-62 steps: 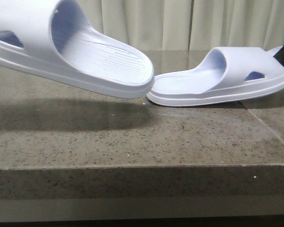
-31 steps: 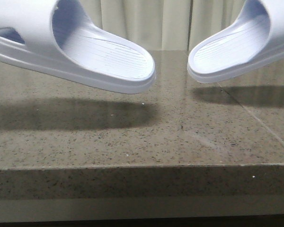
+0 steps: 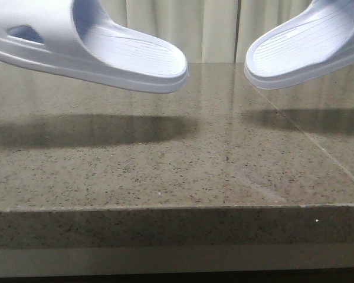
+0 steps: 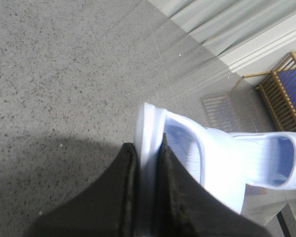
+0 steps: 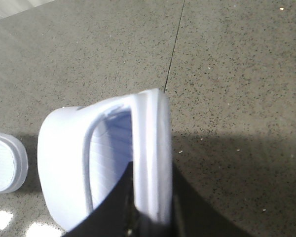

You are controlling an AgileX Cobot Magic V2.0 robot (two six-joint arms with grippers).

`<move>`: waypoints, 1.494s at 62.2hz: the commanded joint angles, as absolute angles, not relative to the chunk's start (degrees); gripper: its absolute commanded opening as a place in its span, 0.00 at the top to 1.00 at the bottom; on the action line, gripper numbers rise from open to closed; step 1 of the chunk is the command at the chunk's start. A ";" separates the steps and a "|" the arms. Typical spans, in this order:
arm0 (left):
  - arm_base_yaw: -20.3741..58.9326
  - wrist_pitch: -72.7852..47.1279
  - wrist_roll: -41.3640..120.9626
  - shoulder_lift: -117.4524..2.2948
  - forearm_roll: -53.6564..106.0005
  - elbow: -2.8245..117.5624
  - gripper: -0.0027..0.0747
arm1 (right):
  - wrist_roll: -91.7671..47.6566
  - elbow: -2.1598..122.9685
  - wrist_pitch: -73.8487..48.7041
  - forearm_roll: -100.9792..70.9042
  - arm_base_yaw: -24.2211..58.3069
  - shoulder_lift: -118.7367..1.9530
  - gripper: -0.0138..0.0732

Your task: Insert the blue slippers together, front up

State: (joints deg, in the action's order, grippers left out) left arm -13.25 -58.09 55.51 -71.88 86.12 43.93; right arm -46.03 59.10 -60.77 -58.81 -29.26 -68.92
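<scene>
your left gripper (image 4: 147,197) pinches the sole edge of the left slipper (image 3: 100,50), held up over the stone table (image 3: 165,171), heel ends facing with a gap between, your right gripper (image 5: 150,212) pinches the right slipper (image 3: 307,50), also in the air

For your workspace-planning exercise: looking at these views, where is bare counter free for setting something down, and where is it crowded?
The stone counter lies bare beneath and between both lifted slippers, up to its front edge. The crowded zone is overhead: the left slipper, clamped in the left hand, and the right slipper, clamped in the right hand, hang heel to heel with an open gap.
</scene>
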 commanded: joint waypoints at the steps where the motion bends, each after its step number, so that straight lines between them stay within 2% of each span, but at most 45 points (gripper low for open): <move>1: -11.09 -58.81 57.27 -72.63 93.40 45.37 0.99 | -46.41 60.34 -59.85 -61.91 -29.73 -67.44 0.92; 20: -2.37 -53.58 63.39 -82.52 100.70 45.37 0.99 | -46.41 60.28 -60.53 -65.00 -29.73 -68.87 0.92; 35: -1.71 -53.58 63.96 -88.41 100.82 46.95 0.99 | -46.47 60.28 -66.71 -70.68 -28.30 -75.92 0.92; 74: -1.51 -53.56 64.32 -90.51 100.82 46.95 0.99 | -46.51 60.28 -54.18 -78.43 -6.58 -88.59 0.92; 93: 4.21 -48.04 64.41 -90.51 101.64 46.95 0.99 | -46.51 60.28 -51.99 -79.09 1.11 -92.29 0.92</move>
State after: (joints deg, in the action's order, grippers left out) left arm 2.45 -44.81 64.24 -92.34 98.50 45.36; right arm -46.00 59.06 -49.86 -75.80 -0.56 -93.59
